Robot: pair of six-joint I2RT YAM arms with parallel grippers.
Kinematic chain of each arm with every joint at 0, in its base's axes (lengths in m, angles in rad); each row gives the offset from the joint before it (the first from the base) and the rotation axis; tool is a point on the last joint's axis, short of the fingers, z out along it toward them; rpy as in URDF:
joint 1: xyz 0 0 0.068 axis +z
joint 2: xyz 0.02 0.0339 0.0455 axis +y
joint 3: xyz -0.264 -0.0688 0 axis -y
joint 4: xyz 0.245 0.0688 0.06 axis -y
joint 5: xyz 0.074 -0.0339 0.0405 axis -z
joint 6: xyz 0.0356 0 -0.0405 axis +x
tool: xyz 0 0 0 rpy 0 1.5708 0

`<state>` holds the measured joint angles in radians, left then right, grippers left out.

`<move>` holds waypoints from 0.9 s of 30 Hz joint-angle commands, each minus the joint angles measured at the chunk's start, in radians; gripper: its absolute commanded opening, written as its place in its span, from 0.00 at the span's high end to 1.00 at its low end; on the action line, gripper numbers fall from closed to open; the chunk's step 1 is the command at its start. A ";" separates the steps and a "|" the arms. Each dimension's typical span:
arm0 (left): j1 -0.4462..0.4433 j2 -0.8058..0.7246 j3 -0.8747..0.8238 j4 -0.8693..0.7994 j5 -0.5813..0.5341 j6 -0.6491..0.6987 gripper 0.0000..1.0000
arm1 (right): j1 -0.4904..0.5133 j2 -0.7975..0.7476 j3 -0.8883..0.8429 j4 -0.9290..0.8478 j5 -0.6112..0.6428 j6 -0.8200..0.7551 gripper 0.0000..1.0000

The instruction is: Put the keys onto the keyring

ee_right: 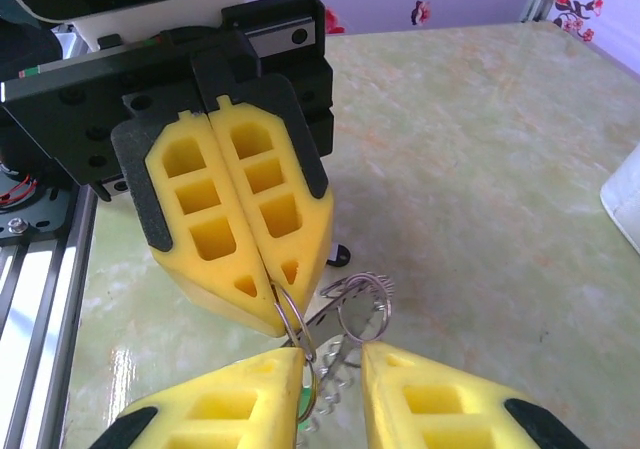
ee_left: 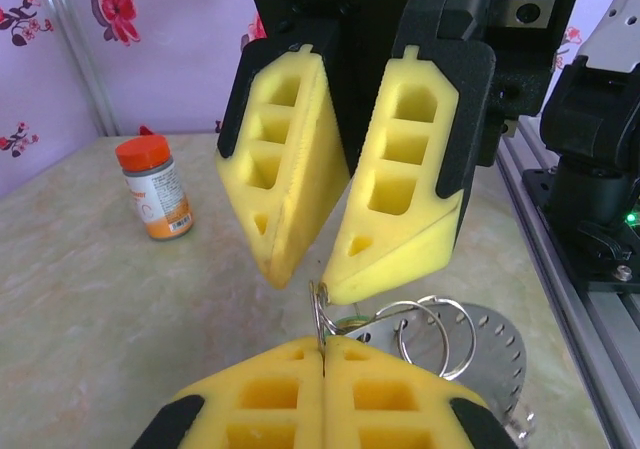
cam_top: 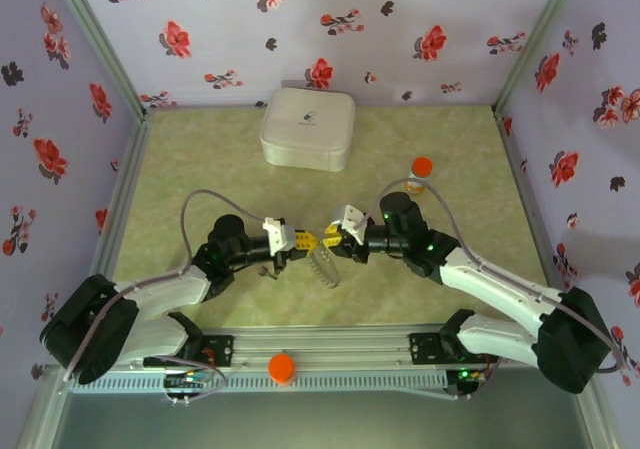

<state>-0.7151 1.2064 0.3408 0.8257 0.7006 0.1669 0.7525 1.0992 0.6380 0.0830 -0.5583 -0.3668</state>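
My two grippers meet tip to tip above the middle of the table. The left gripper (cam_top: 300,239) (ee_left: 324,344) is shut on a thin wire split ring (ee_left: 321,314) (ee_right: 288,314). From that ring hang the keyring (cam_top: 325,266) (ee_left: 485,354), a flat grey plate with holes along its edge, more wire loops (ee_left: 432,334) (ee_right: 362,304) and a green tab (ee_left: 350,321) (ee_right: 303,401). The right gripper (cam_top: 330,237) (ee_right: 332,354) stands open around the bunch, one fingertip (ee_right: 285,364) against the split ring. A small black piece (ee_right: 340,257), perhaps the dark key's head, lies on the table beneath.
An orange-capped bottle (cam_top: 420,174) (ee_left: 155,187) stands behind the right arm. A white rounded-square case (cam_top: 307,129) (ee_right: 625,194) sits at the back. A metal rail (cam_top: 330,354) with an orange knob (cam_top: 282,368) runs along the near edge. Flowered walls enclose three sides.
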 commanded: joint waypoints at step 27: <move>-0.023 -0.102 0.101 -0.342 -0.041 0.154 0.71 | 0.089 0.070 0.213 -0.401 0.075 -0.254 1.00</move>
<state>-0.7242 1.1263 0.3958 0.6155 0.6777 0.2405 0.8150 1.1492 0.7876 -0.1905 -0.5472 -0.5312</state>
